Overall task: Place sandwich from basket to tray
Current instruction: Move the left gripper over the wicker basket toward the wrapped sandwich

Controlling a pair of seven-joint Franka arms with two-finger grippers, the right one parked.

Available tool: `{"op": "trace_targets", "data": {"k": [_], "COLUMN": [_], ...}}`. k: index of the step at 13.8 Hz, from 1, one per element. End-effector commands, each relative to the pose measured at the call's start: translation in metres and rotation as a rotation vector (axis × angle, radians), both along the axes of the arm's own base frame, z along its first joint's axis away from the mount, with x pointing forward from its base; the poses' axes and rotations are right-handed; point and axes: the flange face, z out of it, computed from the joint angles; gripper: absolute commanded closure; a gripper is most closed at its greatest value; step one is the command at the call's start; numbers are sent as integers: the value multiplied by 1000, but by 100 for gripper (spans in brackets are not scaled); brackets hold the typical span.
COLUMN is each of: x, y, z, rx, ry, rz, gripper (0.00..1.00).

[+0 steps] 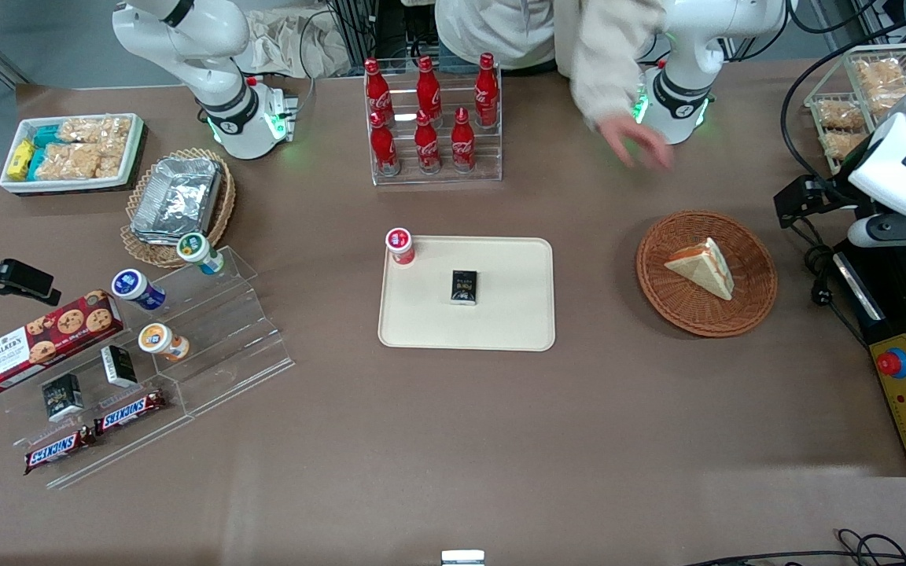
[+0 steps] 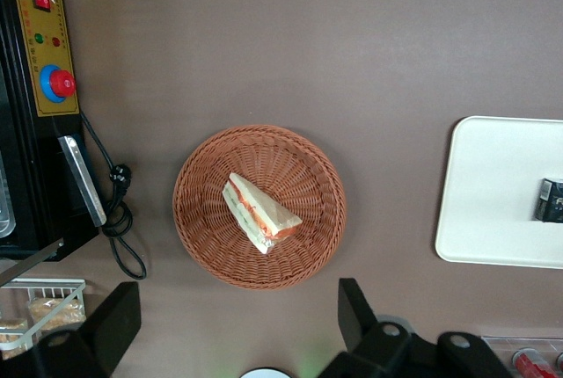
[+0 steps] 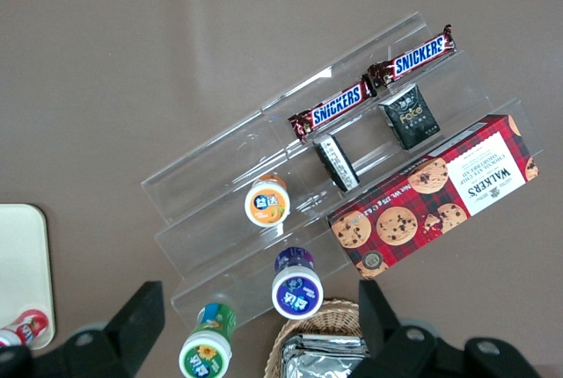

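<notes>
Sandwich position, front view: it lies inside the round reddish-brown basket on the brown table, toward the working arm's end. The wedge rests on the basket floor with its orange filling edge exposed. The cream tray sits at the middle of the table, well apart from the basket. On the tray are a small black box near its centre and a red-capped cup at one corner. A person's hand hovers above the table, farther from the front camera than the basket. A rack of red cola bottles stands farther from the camera than the tray. Left wrist view: the pincer hangs high above the table with its two fingers spread wide apart and nothing between them. The sandwich lies in the middle of the basket, clear of the fingers. One end of the tray and the black box are visible. Right wrist view: a clear stepped stand carries Snickers bars, a biscuit box and several cups.
</notes>
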Motion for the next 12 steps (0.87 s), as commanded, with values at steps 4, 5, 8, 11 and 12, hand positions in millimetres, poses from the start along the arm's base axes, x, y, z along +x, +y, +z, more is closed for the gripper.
{"op": "trace_targets", "data": {"k": [4, 5, 8, 11, 12], "x": [-3, -4, -25, -71, -89], "y": [13, 14, 20, 32, 33], "z": [3, 1, -2, -20, -33], "rx": [16, 18, 52, 52, 56], "ry": [38, 47, 93, 83, 69], "rz": [28, 40, 268, 331, 373], "gripper": [0, 0, 0, 0, 0]}}
